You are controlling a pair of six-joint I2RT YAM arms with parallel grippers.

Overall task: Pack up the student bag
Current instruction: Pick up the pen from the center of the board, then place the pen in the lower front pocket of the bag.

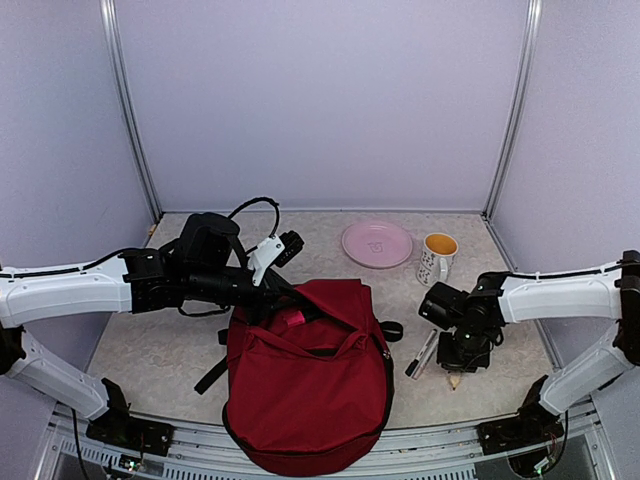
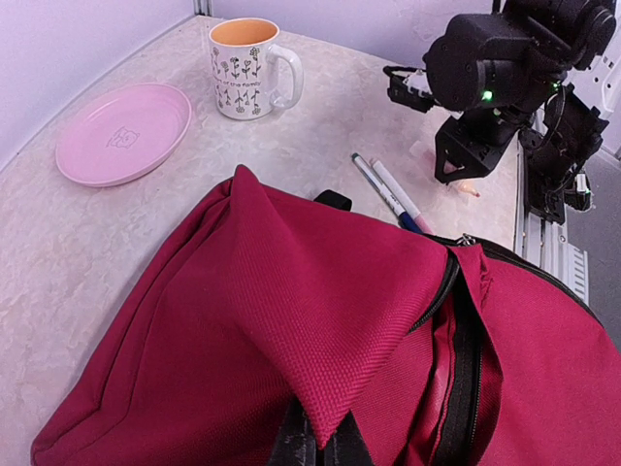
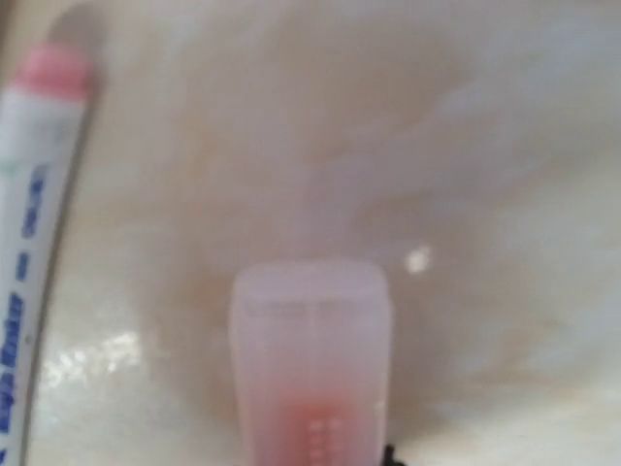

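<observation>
on the table (image 1: 150,345), student bag (image 1: 305,390) unzipped, mug (image 1: 437,258) beside plate (image 1: 377,243)

Soft, even light bathes the worktop (image 1: 150,340), shadows faint; the right wrist view is badly blurred close-up, with small glare spots.
</observation>
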